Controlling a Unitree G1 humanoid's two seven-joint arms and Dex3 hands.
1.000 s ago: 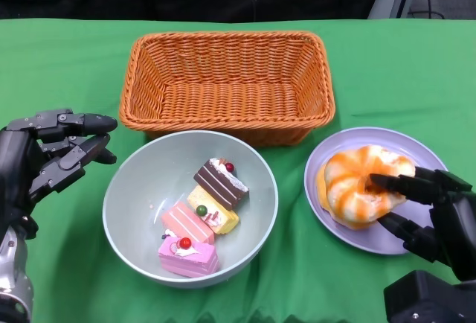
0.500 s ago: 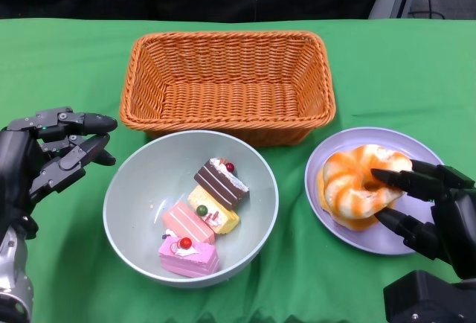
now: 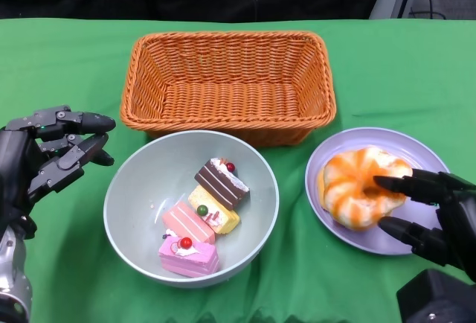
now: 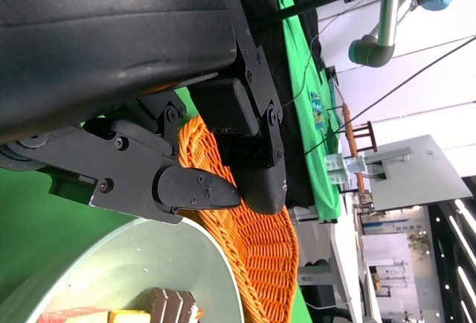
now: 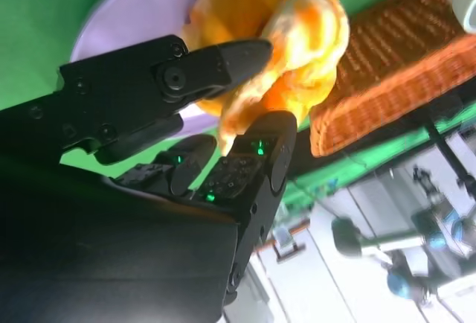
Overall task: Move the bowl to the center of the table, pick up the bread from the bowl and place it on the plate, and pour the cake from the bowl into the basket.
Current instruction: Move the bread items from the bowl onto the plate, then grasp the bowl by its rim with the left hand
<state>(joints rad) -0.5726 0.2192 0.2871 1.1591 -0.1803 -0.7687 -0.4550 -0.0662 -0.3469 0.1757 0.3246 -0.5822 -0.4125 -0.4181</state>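
Note:
The grey-green bowl [image 3: 134,170] stands mid-table in front of the orange wicker basket [image 3: 227,77]. It holds several cake slices [image 3: 201,219]. The orange-and-white bread [image 3: 353,185] lies on the lilac plate [image 3: 416,148] at the right. My right hand [image 3: 435,215] is at the plate's near right, fingers spread; one fingertip [image 3: 379,182] touches the bread's edge, and the hand grips nothing. In the right wrist view the bread [image 5: 305,33] lies just past the parted fingers [image 5: 223,59]. My left hand [image 3: 44,155] hovers left of the bowl, fingertips nearly together and empty.
Green cloth covers the table. The basket [image 4: 260,248] has nothing in it and stands close behind the bowl [image 4: 134,263] and the plate. Dark floor and equipment lie beyond the far table edge.
My right hand has barely moved, its fingers still at the bread, which stays on the plate. The left hand and the bowl have not moved.

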